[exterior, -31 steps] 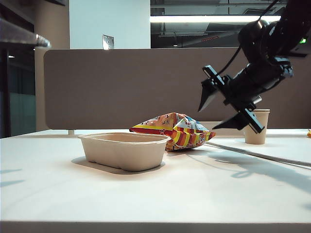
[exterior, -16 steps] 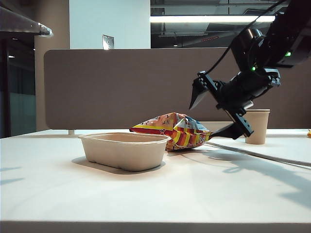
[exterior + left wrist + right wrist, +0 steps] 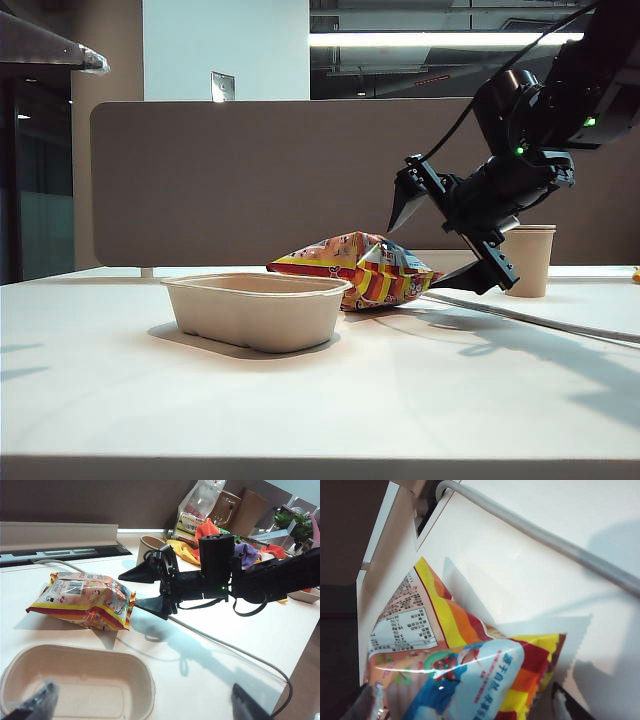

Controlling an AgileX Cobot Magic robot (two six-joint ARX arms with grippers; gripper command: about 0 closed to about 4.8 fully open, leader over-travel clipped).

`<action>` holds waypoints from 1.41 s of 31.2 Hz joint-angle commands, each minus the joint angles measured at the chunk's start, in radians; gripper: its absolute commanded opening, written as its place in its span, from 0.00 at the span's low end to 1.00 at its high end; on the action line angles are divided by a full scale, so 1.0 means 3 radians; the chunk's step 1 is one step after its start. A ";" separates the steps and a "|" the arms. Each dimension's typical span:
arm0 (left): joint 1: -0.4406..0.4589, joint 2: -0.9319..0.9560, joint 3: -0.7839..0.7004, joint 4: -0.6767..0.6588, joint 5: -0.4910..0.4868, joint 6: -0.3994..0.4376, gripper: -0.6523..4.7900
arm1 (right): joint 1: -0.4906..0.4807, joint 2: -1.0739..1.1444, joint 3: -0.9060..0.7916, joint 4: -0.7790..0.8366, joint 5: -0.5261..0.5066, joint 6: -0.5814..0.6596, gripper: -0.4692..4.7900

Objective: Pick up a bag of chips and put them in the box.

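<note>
We see the right gripper (image 3: pixel 438 236) jaws spread wide, empty, straddling the bag of chips (image 3: pixel 357 270) end; left gripper (image 3: pixel 142 705) wide open, empty, above the box (image 3: pixel 75 687).

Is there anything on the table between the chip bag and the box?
Nothing. In the left wrist view only bare white table separates the bag from the box. The open right tool is at the bag's far end, not in this gap.

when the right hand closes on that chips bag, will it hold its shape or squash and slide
The bag of chips looks puffed and crinkly, so it will probably dent under the open right hand rather than stay stiff. Its glossy foil may slip, and it likely weighs little for its bulk, so it could skid on the smooth table.
</note>
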 commanded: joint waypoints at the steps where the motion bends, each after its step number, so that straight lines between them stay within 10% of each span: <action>1: -0.0001 -0.0006 0.0018 0.0069 0.0010 0.0001 1.00 | 0.0000 0.0031 0.0018 0.0071 -0.0011 -0.0011 1.00; 23: -0.0001 -0.0006 0.0018 0.0070 0.0009 0.0003 1.00 | 0.0020 0.0168 0.0019 0.0151 -0.0024 -0.0010 0.99; 44: 0.0000 -0.0006 0.0018 0.0070 0.0006 0.0006 1.00 | 0.0020 0.0187 0.0019 0.0214 -0.0062 -0.0136 0.46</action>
